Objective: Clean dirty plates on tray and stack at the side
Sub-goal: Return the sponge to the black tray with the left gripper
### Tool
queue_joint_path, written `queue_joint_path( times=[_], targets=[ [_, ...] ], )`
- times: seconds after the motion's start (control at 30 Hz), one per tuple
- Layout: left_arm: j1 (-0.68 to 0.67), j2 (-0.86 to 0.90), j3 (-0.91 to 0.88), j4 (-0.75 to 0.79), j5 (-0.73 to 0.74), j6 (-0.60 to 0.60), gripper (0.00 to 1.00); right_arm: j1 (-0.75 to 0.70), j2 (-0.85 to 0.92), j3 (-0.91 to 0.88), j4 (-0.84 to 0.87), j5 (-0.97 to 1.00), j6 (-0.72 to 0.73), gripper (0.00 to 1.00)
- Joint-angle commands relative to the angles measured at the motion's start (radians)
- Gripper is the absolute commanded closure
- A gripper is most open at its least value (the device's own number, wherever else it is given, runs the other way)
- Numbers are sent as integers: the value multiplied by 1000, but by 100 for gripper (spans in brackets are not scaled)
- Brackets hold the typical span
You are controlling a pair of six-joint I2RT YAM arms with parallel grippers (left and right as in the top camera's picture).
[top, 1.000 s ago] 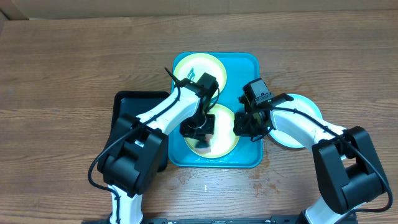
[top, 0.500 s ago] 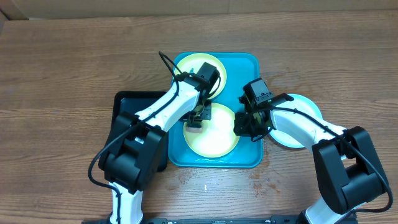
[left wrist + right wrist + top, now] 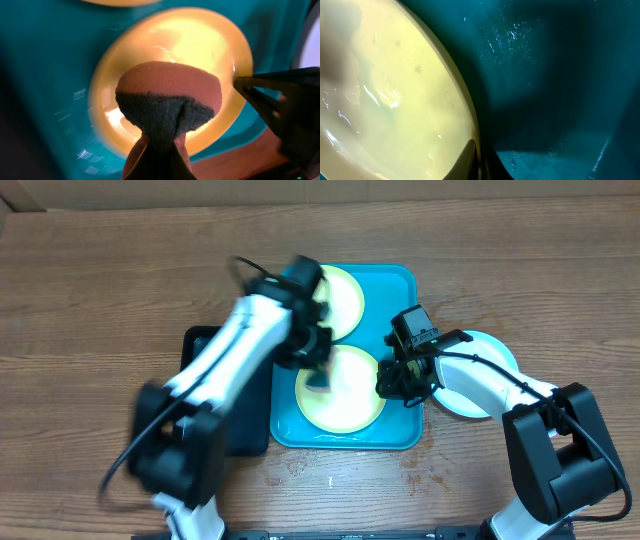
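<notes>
Overhead, the left gripper (image 3: 312,358), blurred, pinches a sponge (image 3: 170,95) above the near plate (image 3: 345,405) in the tray (image 3: 395,280). The right gripper (image 3: 398,385) looks clamped tight on that plate's right rim. A far plate (image 3: 340,295) also lies in the tray, and a third plate (image 3: 497,352) lies on the table (image 3: 100,280) just beside it.

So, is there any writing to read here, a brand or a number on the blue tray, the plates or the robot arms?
None that can be read.
The tray, the near plate, the sponge and the black tray are plain in every view.
The left arm is blurred from overhead, so any label on it cannot be made out.
The right arm shows no legible marking.
</notes>
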Motion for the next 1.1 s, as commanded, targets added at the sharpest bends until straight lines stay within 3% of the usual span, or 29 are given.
queue_joint_path(
  times=[0.0,0.13,0.27,0.4,0.5,0.6,0.63,0.7,0.8,0.87,0.93,1.07],
  targets=[
    [134,-209,46,-77,-199,-14,96,-7,8,3,-24,29,-7,96],
    [248,-266,30,-148,-408,-54,96,-7,8,4,-26,31,0,96],
    [315,-256,-81,-125,-399,-93,96,-7,8,4,5,88,45,96],
    [317,-245,-259,34,-346,-63,96,-7,8,5,11,76,45,96],
    [309,-243,-366,139,-320,-30,96,-6,4,22,-43,58,40,96],
    [313,-244,-389,146,-312,-30,95,-1,-18,48,-106,63,2,96],
    [314,-244,-384,138,-307,-30,90,5,-36,61,-128,68,-19,96],
    [329,-255,-340,85,-291,-30,54,27,-104,108,-192,132,-24,96],
    [364,-277,-250,5,-249,-29,50,53,-158,171,-246,180,-24,96],
    [394,-300,-179,-43,-196,-16,43,75,-181,228,-286,203,-38,96],
    [428,-325,-104,-84,-132,2,27,106,-187,294,-315,227,-38,96],
    [495,-389,70,-167,12,51,18,206,-187,397,-288,296,-37,96]
  ],
)
